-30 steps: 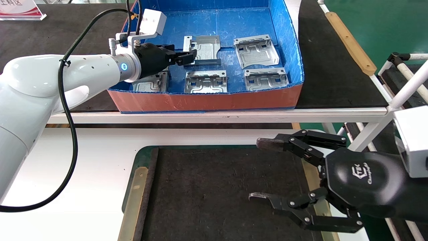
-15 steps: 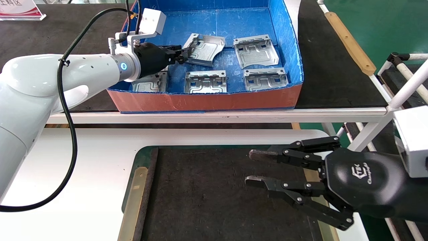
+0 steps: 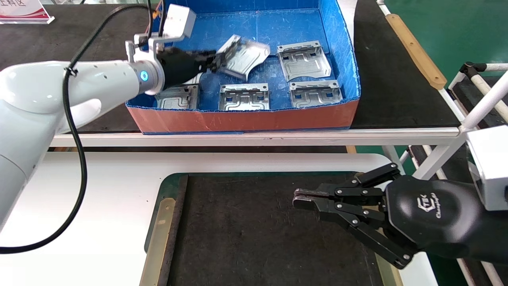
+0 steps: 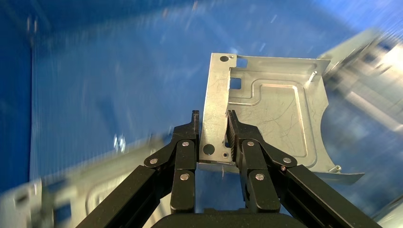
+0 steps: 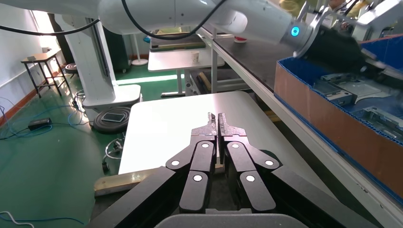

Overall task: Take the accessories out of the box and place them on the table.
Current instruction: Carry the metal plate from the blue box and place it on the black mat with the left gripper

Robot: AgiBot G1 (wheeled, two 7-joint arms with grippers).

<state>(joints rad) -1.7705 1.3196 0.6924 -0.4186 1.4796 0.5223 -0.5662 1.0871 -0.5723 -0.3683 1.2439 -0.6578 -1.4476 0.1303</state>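
Note:
My left gripper (image 3: 214, 61) is shut on the edge of one silver-grey plate (image 3: 244, 57) and holds it tilted above the floor of the blue box (image 3: 341, 51). In the left wrist view the plate (image 4: 275, 114) stands clamped between the gripper (image 4: 213, 128). Several more plates lie in the box: one at the back right (image 3: 303, 59), one front right (image 3: 314, 93), one front middle (image 3: 244, 96), one front left (image 3: 178, 97) partly under my arm. My right gripper (image 3: 303, 198) is shut and empty above the dark mat (image 3: 238, 230) of the white table (image 3: 111, 190); it also shows in the right wrist view (image 5: 217, 124).
The box stands on a black-matted bench with a white front rail (image 3: 254, 137). Tan strips (image 3: 158, 238) edge the mat. A white tube frame (image 3: 484, 95) stands at the right. A black cable (image 3: 81, 159) hangs from my left arm.
My left gripper closed on the back-middle plate and lifted it, tilting it up off the box floor. My right gripper went from wide open to shut.

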